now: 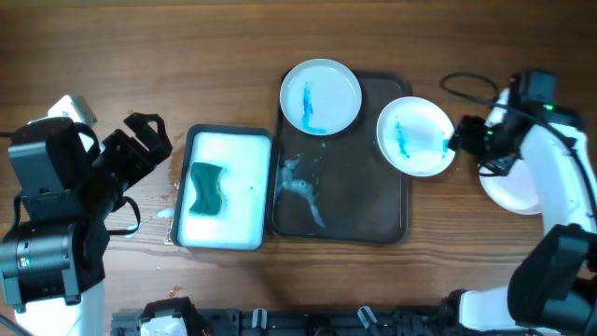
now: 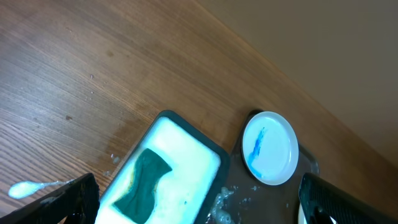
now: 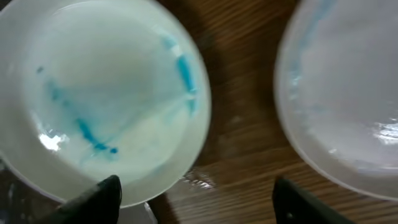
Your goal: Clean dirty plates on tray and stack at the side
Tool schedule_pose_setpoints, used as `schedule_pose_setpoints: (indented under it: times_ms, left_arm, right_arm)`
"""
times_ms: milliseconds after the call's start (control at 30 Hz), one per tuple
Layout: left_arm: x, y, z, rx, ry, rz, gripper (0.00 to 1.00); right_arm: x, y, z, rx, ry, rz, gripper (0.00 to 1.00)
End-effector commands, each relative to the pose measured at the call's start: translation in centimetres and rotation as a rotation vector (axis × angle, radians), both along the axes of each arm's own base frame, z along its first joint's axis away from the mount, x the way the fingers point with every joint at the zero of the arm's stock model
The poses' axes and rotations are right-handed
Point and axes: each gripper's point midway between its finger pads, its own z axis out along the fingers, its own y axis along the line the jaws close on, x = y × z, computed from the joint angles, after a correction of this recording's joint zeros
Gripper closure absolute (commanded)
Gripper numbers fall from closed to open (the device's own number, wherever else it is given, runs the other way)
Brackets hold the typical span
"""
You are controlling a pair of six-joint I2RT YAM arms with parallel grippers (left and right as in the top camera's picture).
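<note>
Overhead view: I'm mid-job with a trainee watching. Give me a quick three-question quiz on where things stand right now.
1. True or false: the green sponge lies on the tray.
2. The right gripper is closest to: A the green sponge; B the plate overhanging the tray's right edge; C the plate at the tray's far left corner.
3. Fill in: the left gripper has its fingers spread ____, holding nothing.

Key: 1 false, it lies in the white basin. 2 B. 3 open.
</note>
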Motion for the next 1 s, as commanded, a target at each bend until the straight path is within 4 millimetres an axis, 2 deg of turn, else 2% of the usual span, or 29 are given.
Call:
schedule_pose_setpoints:
  times_ms: [0,33,67,100,200,233,300,367,433,467,533,567,600,667,700,767,800,867,900,933,967]
  left_arm:
    - [0.0,0.1,0.5,-0.003,-0.013,0.004,0.00]
    - [0.0,0.1,0.5,-0.003,-0.011,0.004,0.00]
    - [0.0,0.1,0.5,-0.003,-0.011,0.004,0.00]
    - [0.0,0.1,0.5,-0.003,-0.011,0.004,0.00]
    - [0.0,0.1,0.5,-0.003,-0.011,0.004,0.00]
    - [0.0,0.1,0.5,-0.003,-0.011,0.004,0.00]
    - [0.1,0.1,0.4,-0.003,-0.009,0.004,0.00]
    - [0.1,0.1,0.4,-0.003,-0.008,0.004,0.00]
    - [0.1,0.1,0.4,-0.004,-0.007,0.004,0.00]
    - [0.1,0.1,0.4,-0.004,-0.007,0.004,0.00]
    - [0.1,0.1,0.4,-0.004,-0.007,0.004,0.00]
    - [0.1,0.1,0.4,-0.004,-0.007,0.004,0.00]
    - [0.1,0.1,0.4,-0.004,-0.007,0.004,0.00]
    - [0.1,0.1,0.3,-0.004,-0.005,0.004,0.00]
    - [0.1,0.1,0.3,-0.004,-0.005,0.004,0.00]
    - [0.1,0.1,0.3,-0.004,-0.005,0.004,0.00]
    - [0.1,0.1,0.3,-0.004,-0.005,0.004,0.00]
    - [0.2,0.1,0.3,-0.005,-0.005,0.004,0.00]
    - [0.2,-0.2,0.4,-0.018,-0.007,-0.011,0.00]
    - [0.1,-0.9,0.4,-0.044,-0.008,-0.041,0.00]
    - [0.1,-1.5,0.4,-0.066,-0.006,-0.066,0.00]
  right_arm:
    - [0.6,0.6,-3.9,0.010,0.039,-0.051,0.18]
    - [0.3,0.8,-5.4,0.043,0.072,-0.091,0.20]
    - [0.1,2.1,-6.6,0.114,0.102,-0.073,0.23]
    - [0.0,2.7,-7.1,0.152,0.118,-0.063,0.26]
    - [-1.4,2.7,-9.1,0.157,0.224,-0.137,0.44]
    - [-1.6,2.7,-9.2,0.160,0.234,-0.143,0.69]
    - [-1.7,2.8,-8.8,0.153,0.224,-0.098,0.96]
    - [-1.6,3.0,-7.4,0.137,0.185,-0.020,0.96]
    - [-1.2,3.9,-4.7,0.113,0.107,0.067,0.96]
    - [-1.0,5.0,-2.7,0.097,0.047,0.126,0.96]
    - [-0.8,7.1,-0.2,0.074,-0.037,0.236,0.96]
    - [-1.0,9.5,1.2,0.051,-0.089,0.358,0.96]
    - [-1.2,10.6,1.4,0.027,-0.095,0.404,0.96]
    - [-2.3,13.3,0.2,-0.073,-0.054,0.516,0.96]
    - [-2.8,13.9,-0.9,-0.100,-0.028,0.517,0.96]
    - [-3.7,14.5,-3.4,-0.117,0.022,0.485,0.96]
    - [-4.1,14.5,-5.7,-0.117,0.046,0.484,0.96]
    - [-4.3,14.5,-7.5,-0.109,0.068,0.489,0.96]
    - [-4.0,14.6,-7.7,-0.110,0.059,0.518,0.87]
    - [-3.6,14.7,-7.4,-0.113,0.039,0.538,0.75]
    - [-3.1,14.9,-6.7,-0.114,0.015,0.545,0.69]
